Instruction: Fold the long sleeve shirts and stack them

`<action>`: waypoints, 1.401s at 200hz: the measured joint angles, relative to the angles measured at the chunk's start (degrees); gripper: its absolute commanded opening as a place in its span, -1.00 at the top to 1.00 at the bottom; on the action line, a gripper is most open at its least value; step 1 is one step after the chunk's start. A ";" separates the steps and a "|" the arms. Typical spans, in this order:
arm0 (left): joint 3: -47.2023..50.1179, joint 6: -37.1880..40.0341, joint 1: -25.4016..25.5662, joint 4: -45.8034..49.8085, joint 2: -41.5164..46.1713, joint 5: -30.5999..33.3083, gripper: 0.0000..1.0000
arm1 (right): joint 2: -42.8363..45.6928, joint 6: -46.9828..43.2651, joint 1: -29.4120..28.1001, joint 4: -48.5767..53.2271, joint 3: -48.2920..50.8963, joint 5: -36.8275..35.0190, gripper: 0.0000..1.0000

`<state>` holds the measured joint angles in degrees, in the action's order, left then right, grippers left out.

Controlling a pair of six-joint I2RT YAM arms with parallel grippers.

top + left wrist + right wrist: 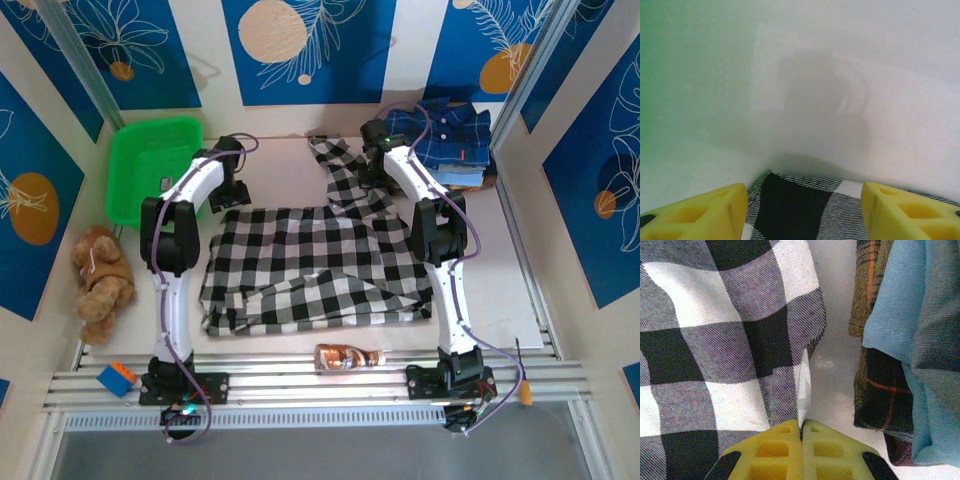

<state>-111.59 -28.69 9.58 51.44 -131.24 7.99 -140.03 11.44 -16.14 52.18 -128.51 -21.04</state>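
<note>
The right gripper (801,432) has its yellow jaws pressed together on a thin pale edge of the checked shirt (715,340), and the cloth runs straight into the seam between them. The left gripper (802,197) has its jaws spread. A corner of the same fabric lies in the gap, but nothing is clamped on it.

The shirt is spread across the middle of the worktop (500,290), with one sleeve reaching towards the far edge, where the right gripper holds it. The stack of folded shirts (445,140) sits in the far right corner, navy on top, just beside that sleeve.

The step in hand looks like bringing the sleeve in over the body. It would go best if the left jaws closed on their corner before either arm lifts. The sleeve should then be carried low and laid flat, so the body isn't dragged (it looks rumpled along its near left side). The right arm should also keep off the stack.

A bottle (348,357) at the near edge carries a label too small to read, and no other writing can be made out.
</note>
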 measured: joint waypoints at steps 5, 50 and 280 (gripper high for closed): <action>-0.35 0.00 0.00 0.07 -0.15 0.00 -0.17 | 0.00 -0.02 0.00 -0.02 0.02 0.00 1.00; -0.74 -0.37 0.00 0.90 -1.73 0.00 -0.11 | 0.00 -0.44 0.00 0.00 0.07 0.00 1.00; 10.21 5.03 0.00 -2.71 7.10 0.52 1.00 | 9.46 -0.92 -0.15 -6.32 6.16 -0.17 1.00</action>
<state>-101.38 -23.66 9.58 48.73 -124.14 8.51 -130.56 10.52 -16.29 45.87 -122.34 -21.21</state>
